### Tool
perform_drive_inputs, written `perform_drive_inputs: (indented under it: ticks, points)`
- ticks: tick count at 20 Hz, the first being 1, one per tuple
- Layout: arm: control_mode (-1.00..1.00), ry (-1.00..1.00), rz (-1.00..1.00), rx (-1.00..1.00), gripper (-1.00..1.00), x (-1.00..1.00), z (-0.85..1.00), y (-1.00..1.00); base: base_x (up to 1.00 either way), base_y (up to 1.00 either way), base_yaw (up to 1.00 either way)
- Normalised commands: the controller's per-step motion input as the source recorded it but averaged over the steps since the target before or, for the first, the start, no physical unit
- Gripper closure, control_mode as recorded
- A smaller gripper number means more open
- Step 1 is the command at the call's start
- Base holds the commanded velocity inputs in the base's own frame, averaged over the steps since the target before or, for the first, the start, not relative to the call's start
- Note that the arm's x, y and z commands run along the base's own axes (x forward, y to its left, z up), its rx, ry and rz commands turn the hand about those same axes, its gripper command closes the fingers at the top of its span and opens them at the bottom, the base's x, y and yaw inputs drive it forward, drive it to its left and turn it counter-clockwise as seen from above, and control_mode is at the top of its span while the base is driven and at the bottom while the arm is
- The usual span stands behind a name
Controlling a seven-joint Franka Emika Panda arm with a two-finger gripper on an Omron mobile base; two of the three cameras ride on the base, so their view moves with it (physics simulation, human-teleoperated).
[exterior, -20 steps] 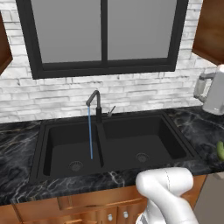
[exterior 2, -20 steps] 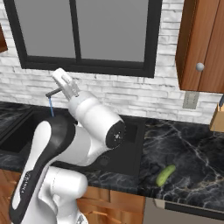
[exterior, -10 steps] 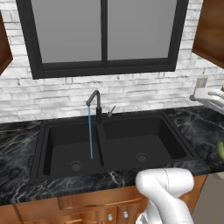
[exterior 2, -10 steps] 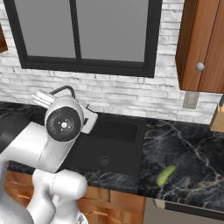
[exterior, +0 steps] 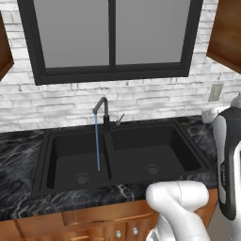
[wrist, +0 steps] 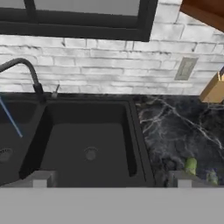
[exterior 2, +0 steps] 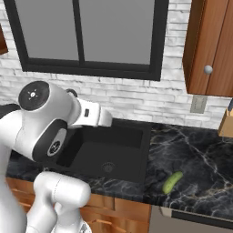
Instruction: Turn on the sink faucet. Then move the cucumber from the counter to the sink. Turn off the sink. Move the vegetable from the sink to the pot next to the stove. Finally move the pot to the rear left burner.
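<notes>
faucet running, cucumber next

from the hand view i see the cucumber [wrist: 190, 165] on the counter [wrist: 183, 127] at about 4 o'clock, right of the sink [wrist: 87, 144]. in the right base view its long axis runs 1 to 7 o'clock. gripper jaws stand wide, holding nothing. the fingertips are cut off low in frame, and the cucumber's near end is blurred.

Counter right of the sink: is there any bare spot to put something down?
Yes. The counter between the sink and the knife block is bare up to the wall; only the cucumber lies near its front edge. The right basin is bare too; water runs from the faucet into the left.
</notes>
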Motion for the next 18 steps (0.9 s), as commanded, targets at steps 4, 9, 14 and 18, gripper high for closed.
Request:
perform_drive_inputs:
  ticks: [4,9,14,18]
  points:
    - [-1.0,0.21,-0.16,-0.28,-1.0,-0.07,-0.48,-0.77,0.0,0.0,0.0]
    - [-1.0,0.09,-0.19,-0.11,-1.0,-0.19,-0.74,-0.72,0.0,0.0,0.0]
    - [-1.0,0.1,-0.17,-0.03,-1.0,-0.04,-0.67,-0.64,0.0,0.0,0.0]
    - [-1.0,0.02,-0.1,0.07,-1.0,0.0,-0.37,-0.48,0.0,0.0,0.0]
